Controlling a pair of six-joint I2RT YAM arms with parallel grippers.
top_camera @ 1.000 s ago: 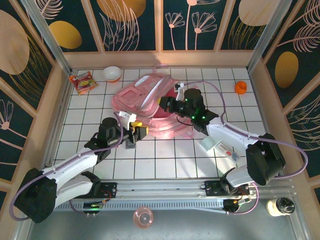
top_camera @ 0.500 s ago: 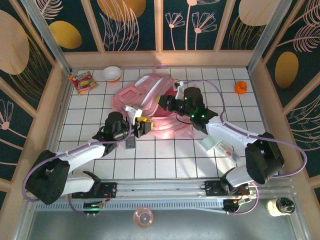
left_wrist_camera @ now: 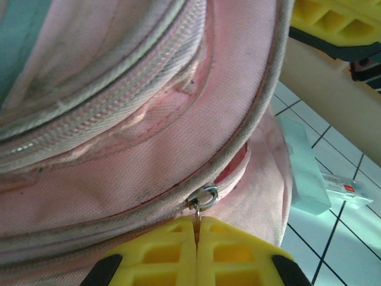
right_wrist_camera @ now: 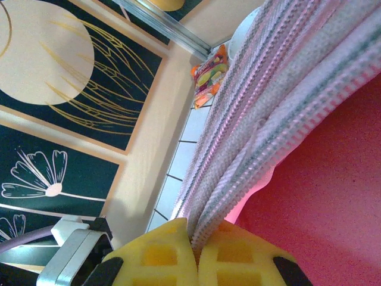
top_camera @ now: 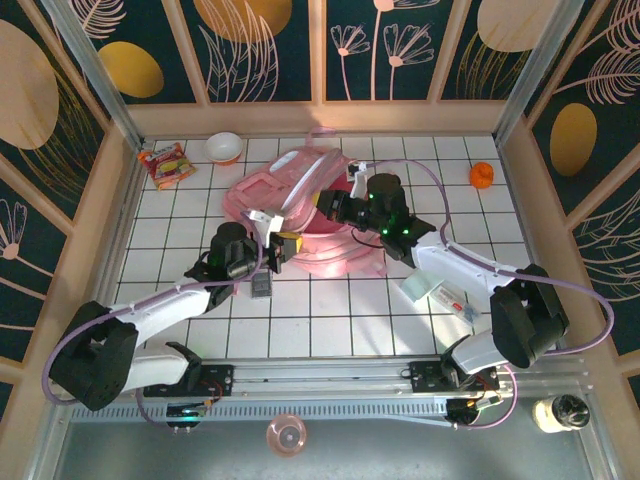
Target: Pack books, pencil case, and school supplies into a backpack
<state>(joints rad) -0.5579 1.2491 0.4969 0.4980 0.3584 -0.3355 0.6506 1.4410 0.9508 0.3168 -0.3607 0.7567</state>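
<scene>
Mid-table lies the backpack [top_camera: 272, 188] — pencil case [top_camera: 435, 293] right of it, calculator [top_camera: 261, 288] before it.

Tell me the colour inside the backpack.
Red; the backpack lining shows best in right wrist view.

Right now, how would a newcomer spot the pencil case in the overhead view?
Start at the big pink backpack mid-table. Toward the near right, beside the right arm's white forearm, the pencil case lies flat on the tiles. It alone is pale mint-green, with a see-through end showing red marks.
</scene>
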